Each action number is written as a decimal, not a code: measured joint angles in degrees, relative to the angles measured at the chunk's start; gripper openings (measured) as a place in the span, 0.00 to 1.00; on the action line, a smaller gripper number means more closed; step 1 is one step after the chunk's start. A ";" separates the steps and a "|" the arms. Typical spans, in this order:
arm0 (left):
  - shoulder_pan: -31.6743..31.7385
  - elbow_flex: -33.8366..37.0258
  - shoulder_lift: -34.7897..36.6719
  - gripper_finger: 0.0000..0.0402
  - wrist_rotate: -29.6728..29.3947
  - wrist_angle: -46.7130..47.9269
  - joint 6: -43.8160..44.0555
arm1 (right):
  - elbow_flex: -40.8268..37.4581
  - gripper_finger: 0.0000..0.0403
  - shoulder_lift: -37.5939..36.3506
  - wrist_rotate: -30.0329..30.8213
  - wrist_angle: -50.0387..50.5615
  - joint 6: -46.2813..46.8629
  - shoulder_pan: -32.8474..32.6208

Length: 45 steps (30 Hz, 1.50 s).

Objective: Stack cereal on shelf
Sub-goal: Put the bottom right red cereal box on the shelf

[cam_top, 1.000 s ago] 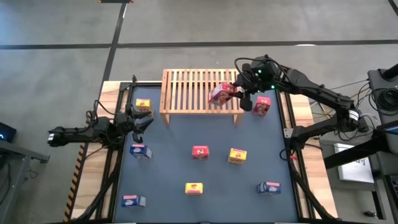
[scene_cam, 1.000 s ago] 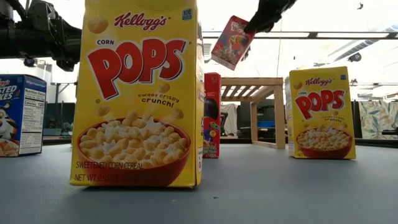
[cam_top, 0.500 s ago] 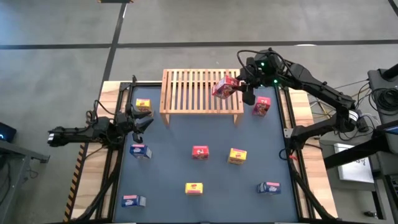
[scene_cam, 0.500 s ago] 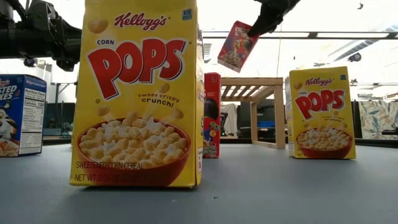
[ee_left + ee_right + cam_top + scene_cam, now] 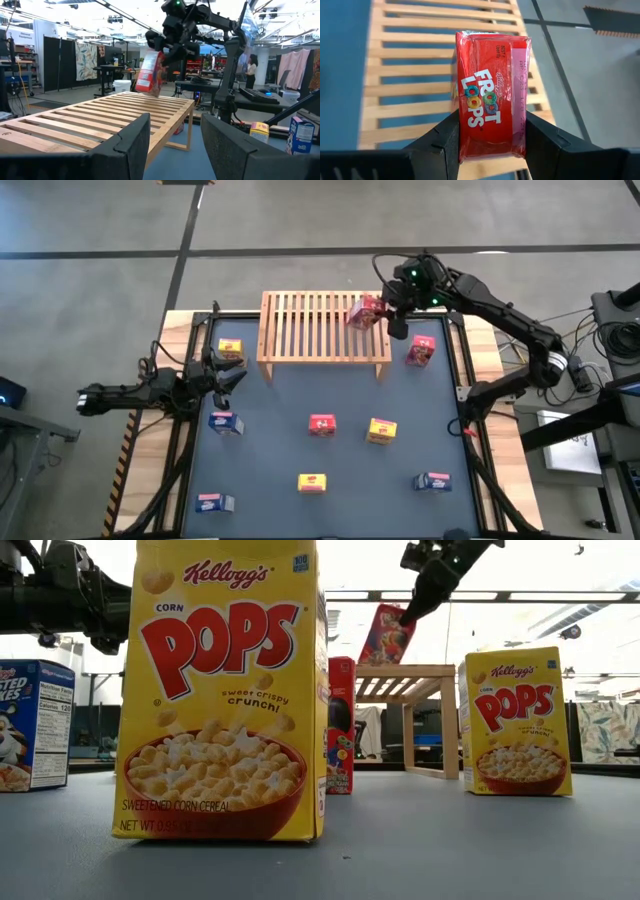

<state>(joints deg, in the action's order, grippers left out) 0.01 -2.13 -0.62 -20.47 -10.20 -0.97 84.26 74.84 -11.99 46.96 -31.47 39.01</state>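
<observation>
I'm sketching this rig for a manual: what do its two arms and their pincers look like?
Both arms are dark, nearly black, built of slim jointed segments. The right arm carries a small green light near its wrist, with black cables trailing by its base. The left arm looks the same. The left pincer has two broad, matte dark fingers with angular, blocky tips; the right pincer matches.

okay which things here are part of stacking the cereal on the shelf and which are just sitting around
Part of the job:
- red Froot Loops box, held by the right gripper above the shelf
- eight other cereal boxes around the table, like the yellow Corn Pops box

Just there:
- left gripper, waiting over the table's left side
- a person in the room behind
</observation>
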 joint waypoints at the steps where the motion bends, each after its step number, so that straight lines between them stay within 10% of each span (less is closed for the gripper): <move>1: -0.01 0.00 0.00 0.40 -0.01 0.00 0.01 | 0.33 0.40 0.19 0.01 -0.02 -0.24 0.65; 45: -0.01 0.02 0.00 0.40 0.00 0.00 0.00 | 8.03 0.40 6.94 4.24 4.91 -11.42 5.65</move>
<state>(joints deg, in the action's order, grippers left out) 0.00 -2.11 -0.62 -20.47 -10.20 -0.97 92.29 81.78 -7.75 51.87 -42.90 44.67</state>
